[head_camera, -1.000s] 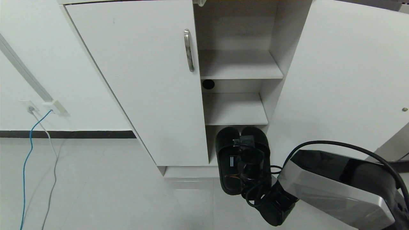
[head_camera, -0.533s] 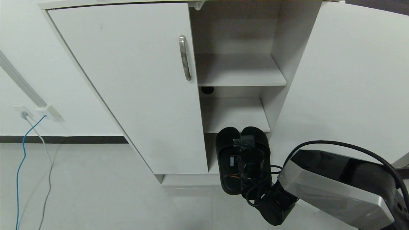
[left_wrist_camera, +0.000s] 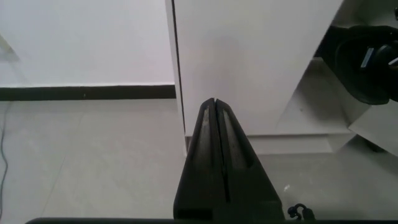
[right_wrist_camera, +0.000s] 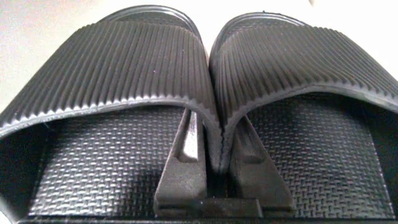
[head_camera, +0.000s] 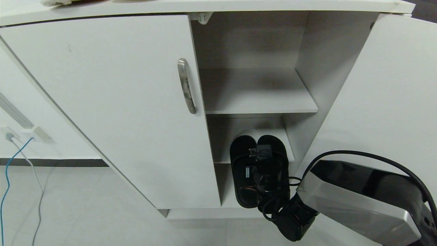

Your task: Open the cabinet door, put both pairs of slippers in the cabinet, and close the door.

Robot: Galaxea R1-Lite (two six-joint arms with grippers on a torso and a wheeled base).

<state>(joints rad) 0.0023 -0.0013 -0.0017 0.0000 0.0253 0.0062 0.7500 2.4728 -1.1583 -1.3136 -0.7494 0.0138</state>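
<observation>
Nearest, the right end effector (head_camera: 265, 163) is clenching a pair of black slippers (head_camera: 243, 171), its two fingers (right_wrist_camera: 186, 155) sitting on the textured footbeds just behind the ribbed straps and pinching the slippers' touching inner edges between them. The slippers (right_wrist_camera: 124, 81) are lying side by side, soles down and toes pointing away, hanging above the floor (head_camera: 85, 212) in front of the open right half of the cabinet (head_camera: 239, 5). Their toes are overlapping the lower shelf (head_camera: 221, 158) in the head view; whether they are already past the cabinet's front edge I cannot tell.

To the left, the left end effector (left_wrist_camera: 214, 106) is hanging low over the floor (left_wrist_camera: 93, 155) with its fingers pressed flat together and nothing between them, near the bottom corner of the left door (left_wrist_camera: 249, 56).

Farther off, the left door (head_camera: 112, 102) is standing closed, its metal handle (head_camera: 186, 85) running upright along its right edge. The right door (head_camera: 385, 95) is swung wide open toward the right. Between them the upper shelf (head_camera: 256, 92) is showing bare.

At the far left, a blue and a grey cable (head_camera: 6, 191) are trailing down from a wall socket (head_camera: 10, 136) onto the floor.
</observation>
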